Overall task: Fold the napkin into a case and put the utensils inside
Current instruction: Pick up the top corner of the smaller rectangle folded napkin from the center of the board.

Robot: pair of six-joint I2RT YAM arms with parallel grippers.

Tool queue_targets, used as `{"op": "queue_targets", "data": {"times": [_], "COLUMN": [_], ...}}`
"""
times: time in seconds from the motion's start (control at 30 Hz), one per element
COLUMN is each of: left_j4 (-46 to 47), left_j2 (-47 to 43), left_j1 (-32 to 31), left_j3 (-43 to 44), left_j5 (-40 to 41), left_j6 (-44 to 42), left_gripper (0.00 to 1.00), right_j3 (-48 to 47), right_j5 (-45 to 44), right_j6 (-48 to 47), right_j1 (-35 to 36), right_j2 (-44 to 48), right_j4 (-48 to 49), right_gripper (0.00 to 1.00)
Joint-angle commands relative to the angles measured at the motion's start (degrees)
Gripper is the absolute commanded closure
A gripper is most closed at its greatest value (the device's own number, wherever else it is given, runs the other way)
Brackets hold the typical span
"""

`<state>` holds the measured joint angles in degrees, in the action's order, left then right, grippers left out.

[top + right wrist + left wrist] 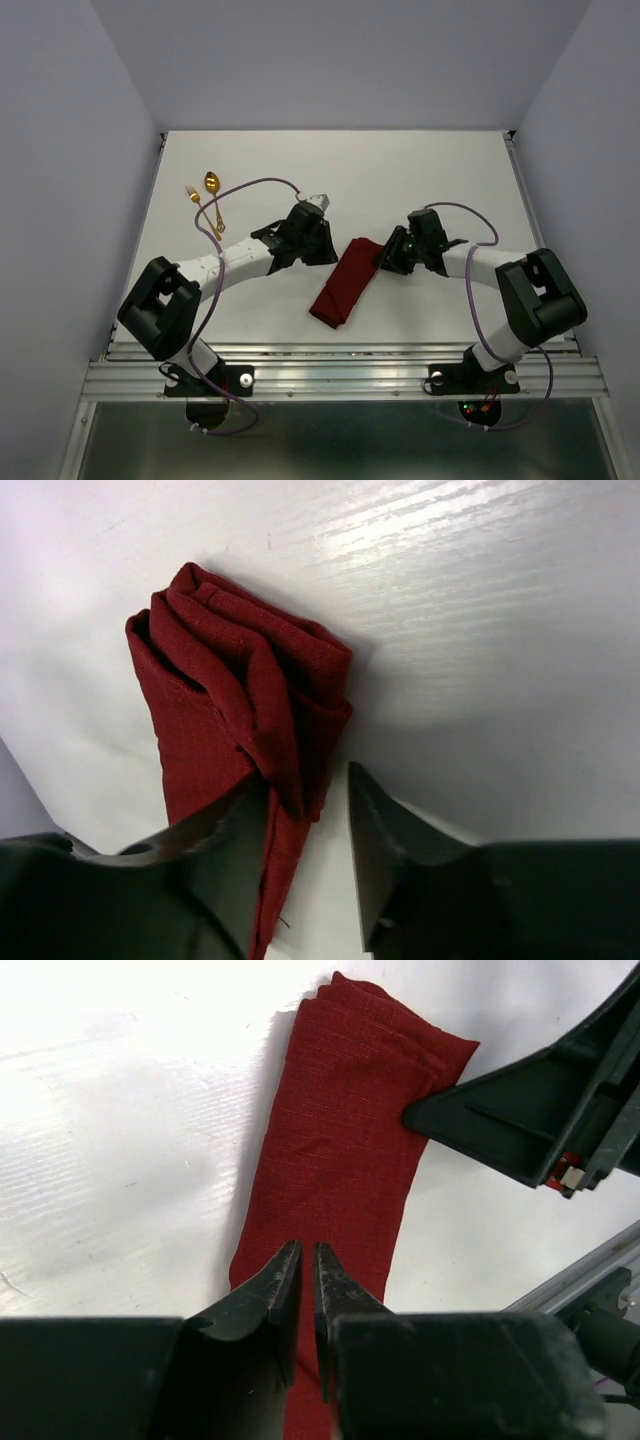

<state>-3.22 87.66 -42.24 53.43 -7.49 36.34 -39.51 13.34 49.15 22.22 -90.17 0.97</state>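
Note:
The dark red napkin (342, 283) lies folded into a narrow oblong strip in the middle of the table, slanting from upper right to lower left. My left gripper (328, 255) hovers at the strip's upper left side. In the left wrist view its jaws (307, 1250) stand a narrow slit apart over the flat cloth (340, 1130), gripping nothing. My right gripper (385, 258) is at the strip's far end, open. A bunched fold of the napkin (200, 710) rests against its left finger (235, 830). The gold spoon (212, 183) and fork (192, 193) lie together at the far left, away from both grippers.
A purple cable (255, 185) loops from the left arm over the table near the utensils. A metal rail (340, 375) runs along the near table edge. Grey walls close in the table on three sides.

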Motion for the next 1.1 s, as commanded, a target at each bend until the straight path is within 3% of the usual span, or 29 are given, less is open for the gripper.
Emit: {"op": "queue_targets", "data": {"times": [0.0,0.03,0.1,0.2,0.3,0.47,0.67,0.87,1.07], "left_j4": [-2.0,-3.4,-5.0,-9.0,-10.7,-12.8,-21.3,-25.5,-25.5], "left_j2": [-1.4,-0.8,0.0,2.4,5.6,12.9,26.3,31.8,32.7], "left_j1": [-1.1,-2.0,-3.3,-7.4,-10.6,-14.5,-16.2,-17.2,-17.2], "left_j3": [4.7,5.6,9.1,14.0,18.3,26.1,40.2,44.9,44.5], "left_j5": [4.0,5.5,6.9,14.7,16.9,19.8,23.6,28.9,30.3], "left_j6": [-3.5,-4.0,-5.0,-6.1,-5.1,-6.3,-0.9,2.1,2.9], "left_gripper": [0.74,0.66,0.60,0.57,0.55,0.54,0.53,0.38,0.42], "right_j3": [-0.9,-1.0,-0.7,1.1,1.4,2.2,3.4,3.6,4.7], "right_j5": [-7.4,-6.9,-5.2,-1.8,-0.3,1.1,1.5,2.4,3.0], "right_j6": [-0.4,-2.0,-3.2,-4.9,-6.5,-6.7,-7.1,-8.6,-8.5], "right_j1": [0.5,-1.1,-4.3,-11.0,-14.6,-16.8,-18.6,-19.1,-19.7], "right_j2": [5.0,6.0,8.9,11.6,12.2,12.3,13.7,14.5,14.7], "right_j4": [-5.4,-6.2,-6.6,-6.8,-7.6,-8.0,-8.9,-9.9,-9.8], "right_gripper": [0.52,0.47,0.45,0.46,0.46,0.46,0.40,0.39,0.39]}}
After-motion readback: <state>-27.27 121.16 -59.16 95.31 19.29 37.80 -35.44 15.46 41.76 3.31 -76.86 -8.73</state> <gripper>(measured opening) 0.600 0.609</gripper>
